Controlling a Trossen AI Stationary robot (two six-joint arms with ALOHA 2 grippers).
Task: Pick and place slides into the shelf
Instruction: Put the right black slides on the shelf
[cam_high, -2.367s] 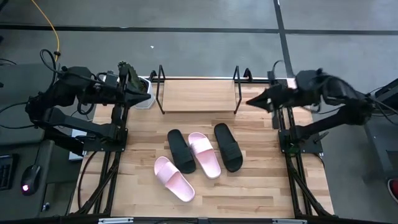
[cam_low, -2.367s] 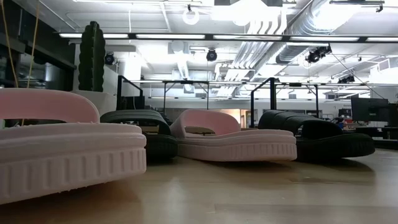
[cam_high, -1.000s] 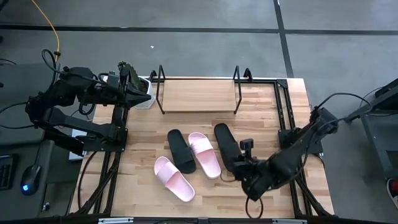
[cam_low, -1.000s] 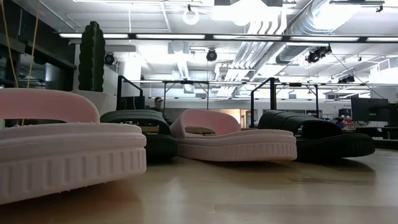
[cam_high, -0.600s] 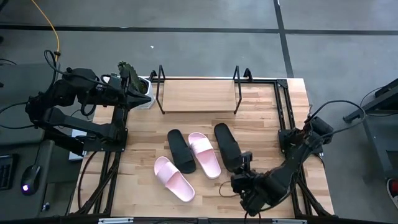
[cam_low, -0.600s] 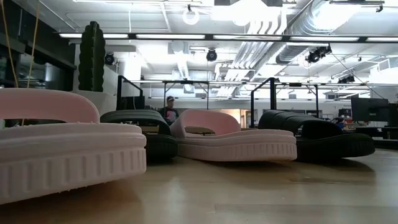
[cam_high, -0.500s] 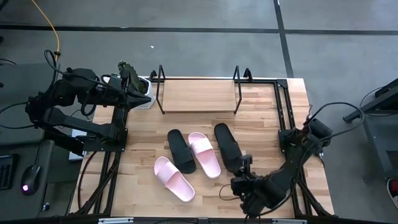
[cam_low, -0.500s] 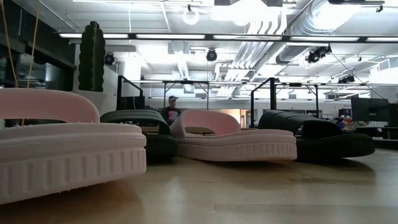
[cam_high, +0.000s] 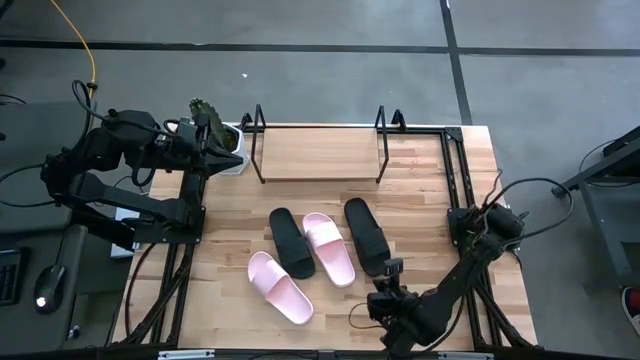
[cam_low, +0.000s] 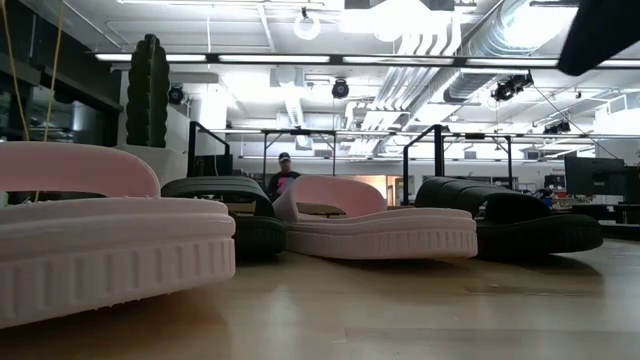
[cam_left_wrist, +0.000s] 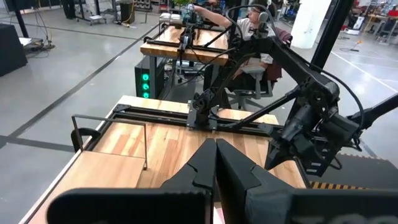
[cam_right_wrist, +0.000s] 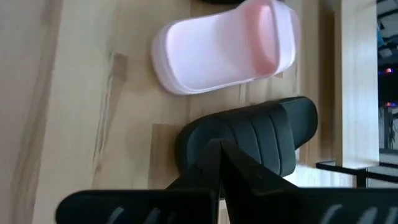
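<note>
Black slide (cam_high: 367, 236) lies on the worktop (cam_high: 440, 190) beside its pink neighbour (cam_high: 328, 248), well short of the shelf (cam_high: 318, 155). I've got the right gripper (cam_high: 392, 268) clenched, empty, near its toe; next it must open and grasp. Left gripper (cam_high: 236, 153) waits clenched.

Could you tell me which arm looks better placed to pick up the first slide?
Right, probably: the right gripper hangs shut just in front of the nearest black slide, while the left gripper waits shut beside the shelf.
</note>
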